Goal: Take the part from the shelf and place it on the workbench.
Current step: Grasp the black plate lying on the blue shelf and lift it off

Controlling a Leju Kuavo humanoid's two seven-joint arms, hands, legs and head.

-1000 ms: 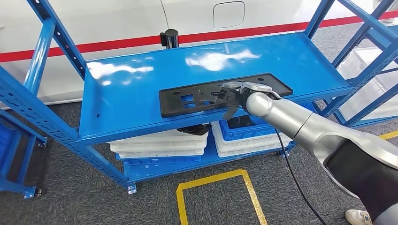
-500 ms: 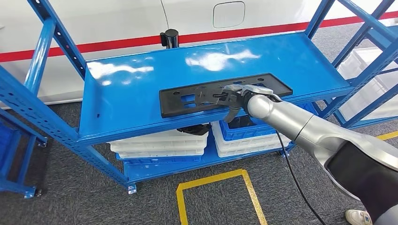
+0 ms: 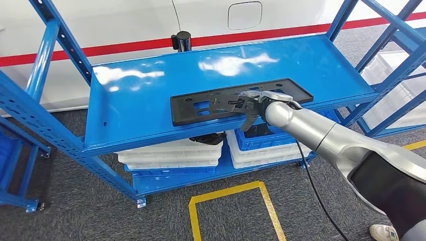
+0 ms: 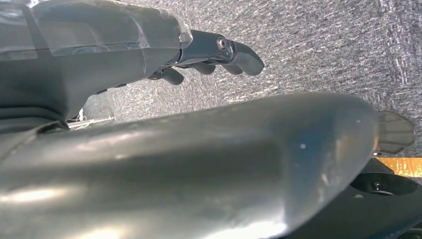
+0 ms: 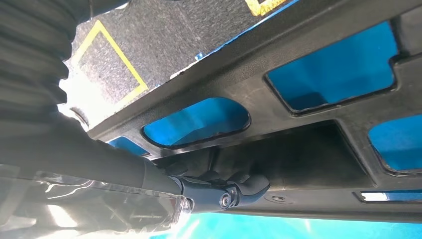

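Part [image 3: 236,100], a long flat black plastic panel with several cut-out windows, lies on the top board of the blue shelf [image 3: 140,100], close to the front edge and a little right of the middle. Through its openings we see the blue board beneath, both from the head view and in the right wrist view [image 5: 318,99].

Our right hand [image 3: 249,105] sits on the panel near its middle, the silver arm reaching in from the lower right. In the head view its dark fingers lie over the top face while one digit hangs down past the panel's front edge. In the right wrist view a dark finger [image 5: 234,191] is curled against the panel's top face beside a rounded opening. We read this as the hand gripping the panel across its front edge, and the panel looks flat on the board.

Our left hand [image 4: 209,57] hangs over grey carpet; its dark fingers are curled loosely with nothing in them, and we cannot tell how far they are closed.

On the shelf's lower level stand stacked white bins [image 3: 171,153] and a blue bin [image 3: 261,138]. A yellow outline [image 3: 231,206] is marked on the grey carpet in front of the shelf. A person's white shoe [image 3: 384,232] shows at the lower right corner of the head view.
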